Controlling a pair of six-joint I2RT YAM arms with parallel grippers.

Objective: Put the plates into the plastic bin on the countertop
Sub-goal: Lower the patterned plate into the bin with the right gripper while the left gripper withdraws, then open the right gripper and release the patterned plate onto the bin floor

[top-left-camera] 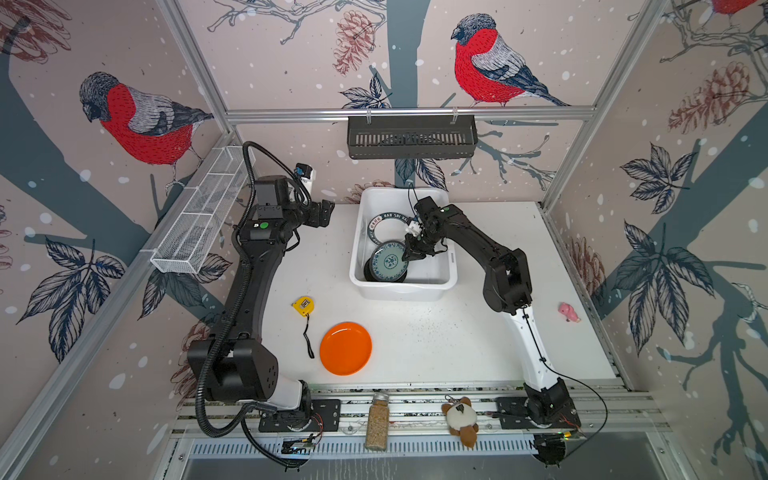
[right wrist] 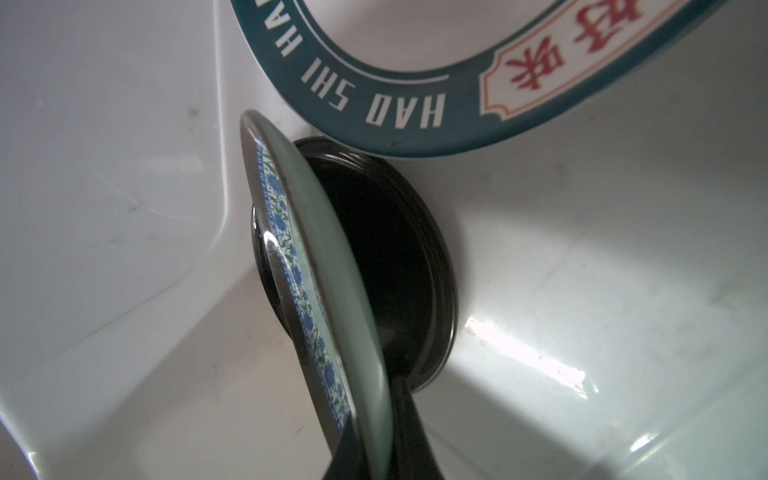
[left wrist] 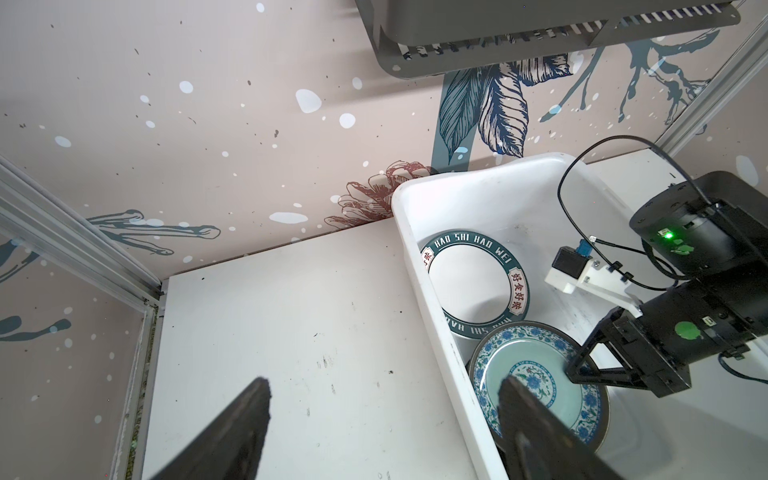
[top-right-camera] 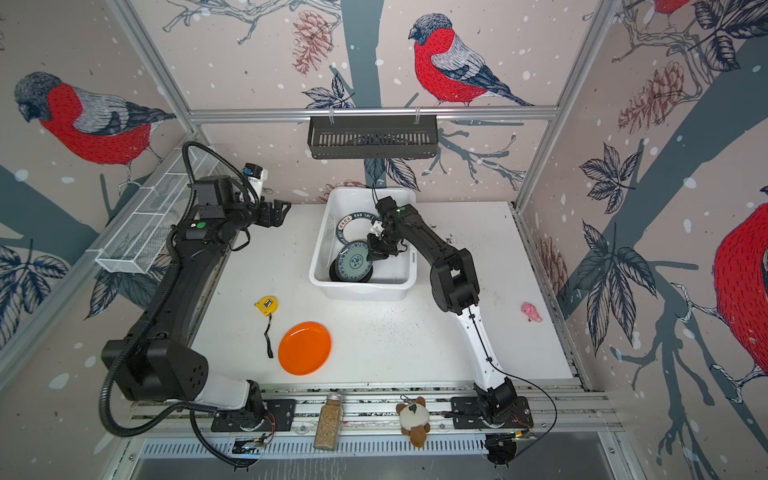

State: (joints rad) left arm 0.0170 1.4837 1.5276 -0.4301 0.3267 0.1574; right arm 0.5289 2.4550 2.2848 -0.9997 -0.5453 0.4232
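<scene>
The right end effector (top-left-camera: 408, 255) is inside the plastic bin (top-left-camera: 402, 291) & is closed on the rim of the teal-blue floral plate (top-left-camera: 388, 262). In the right wrist view its fingers (right wrist: 415, 453) pinch the plate edge, w/ the plate seen almost edge-on. This plate is tilted, not flat. It hangs over the small black plate (right wrist: 399, 257), which lies on the bin floor in the near-left part of the bin. I cannot tell if the floral plate touches the black one or the bin wall.

Behind these two, in the far part of the bin, there is a white plate w/ dark lettered rim (left wrist: 473, 282). Its rim is just beside the black plate.

The orange plate (top-left-camera: 345, 348) is outside the bin. It lies flat on the desk (top-left-camera: 457, 340), on the near side & a bit to the left, apart from the bin. The yellow tape measure (top-left-camera: 303, 305) is near it, w/ its black strap just beside the plate's left edge.

The left end effector (top-left-camera: 326, 211) is wide open & holds nothing. It hangs over the far-left part of the desk, left of the bin & pointing toward it. In the left wrist view its two fingers (left wrist: 249, 415) stand well apart, w/ bare desk & the bin wall between them.

A pink toy (top-left-camera: 569, 311) lies at the right edge of the desk, well apart from all plates.
</scene>
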